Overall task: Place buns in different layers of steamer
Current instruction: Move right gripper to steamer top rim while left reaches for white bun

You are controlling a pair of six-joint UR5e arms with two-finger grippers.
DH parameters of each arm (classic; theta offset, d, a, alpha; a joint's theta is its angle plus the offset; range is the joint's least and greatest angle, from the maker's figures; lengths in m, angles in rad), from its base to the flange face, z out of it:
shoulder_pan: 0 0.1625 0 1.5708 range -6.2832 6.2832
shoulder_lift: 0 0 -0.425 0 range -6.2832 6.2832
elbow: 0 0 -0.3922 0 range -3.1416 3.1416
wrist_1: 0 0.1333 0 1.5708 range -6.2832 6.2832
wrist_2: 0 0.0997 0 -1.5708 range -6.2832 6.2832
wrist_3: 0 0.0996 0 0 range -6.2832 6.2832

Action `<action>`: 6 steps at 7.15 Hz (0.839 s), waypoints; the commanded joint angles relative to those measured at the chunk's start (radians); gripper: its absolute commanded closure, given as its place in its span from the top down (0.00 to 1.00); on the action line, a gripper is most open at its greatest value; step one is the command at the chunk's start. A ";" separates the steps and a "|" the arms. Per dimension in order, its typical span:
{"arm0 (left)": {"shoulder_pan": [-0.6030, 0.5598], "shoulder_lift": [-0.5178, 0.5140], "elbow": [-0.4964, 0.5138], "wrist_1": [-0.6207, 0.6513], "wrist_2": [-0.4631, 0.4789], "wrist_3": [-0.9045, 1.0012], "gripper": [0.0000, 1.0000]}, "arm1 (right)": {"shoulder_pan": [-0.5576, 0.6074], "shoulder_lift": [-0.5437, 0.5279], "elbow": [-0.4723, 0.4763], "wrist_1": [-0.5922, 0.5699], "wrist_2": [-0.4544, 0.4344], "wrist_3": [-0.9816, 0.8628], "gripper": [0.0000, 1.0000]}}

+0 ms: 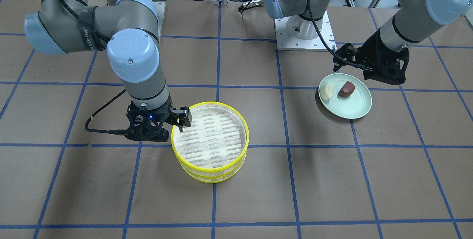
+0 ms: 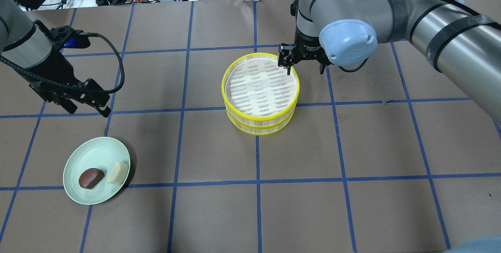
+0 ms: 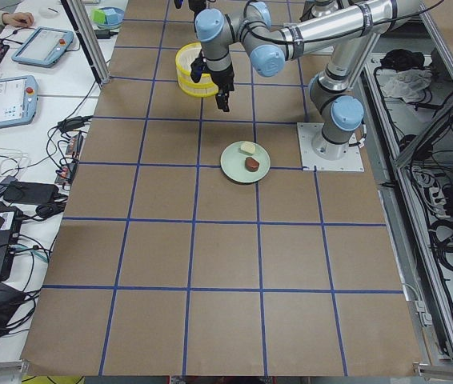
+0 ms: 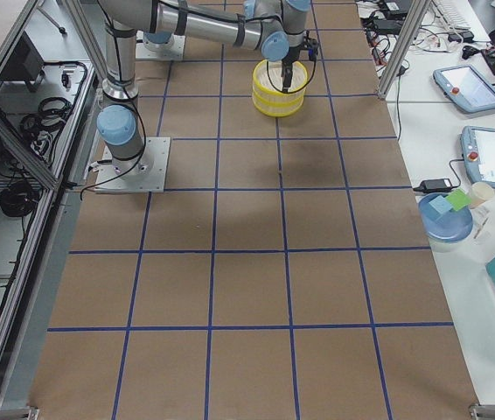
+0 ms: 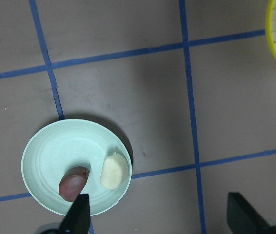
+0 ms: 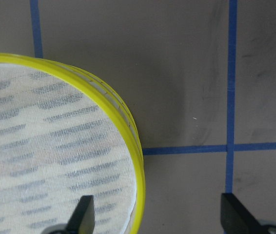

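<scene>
Two steamer trays with yellow rims are stacked at the table's middle, the top tray [image 2: 260, 87] on the lower tray [image 2: 258, 128], both without buns. The cream-white bun [image 2: 118, 173] and the reddish-brown bun [image 2: 91, 178] lie side by side on a light green plate [image 2: 94, 151]. My right gripper [image 2: 304, 67] is open and straddles the top tray's rim [image 6: 137, 146], one finger over the woven base, one outside. My left gripper [image 2: 89, 109] is open and empty, above the table just beyond the plate. The left wrist view shows both buns [image 5: 114, 170] [image 5: 73, 183].
The table is brown paper with a blue tape grid. The arms' base plates [image 1: 303, 34] sit at the robot's edge. A black cable [image 1: 99, 120] hangs from the right wrist. Side benches hold tablets [image 4: 492, 157] and a blue bowl [image 4: 444, 219].
</scene>
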 commanded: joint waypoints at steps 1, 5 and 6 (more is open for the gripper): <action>0.047 -0.041 -0.085 0.002 0.003 0.075 1.00 | 0.002 0.047 0.020 -0.017 0.010 0.002 0.88; 0.067 -0.217 -0.102 0.026 0.006 0.082 0.98 | 0.001 0.041 0.025 0.026 0.009 0.007 0.13; 0.072 -0.254 -0.102 0.054 0.007 0.112 0.98 | 0.001 0.038 0.025 0.047 0.009 0.007 0.00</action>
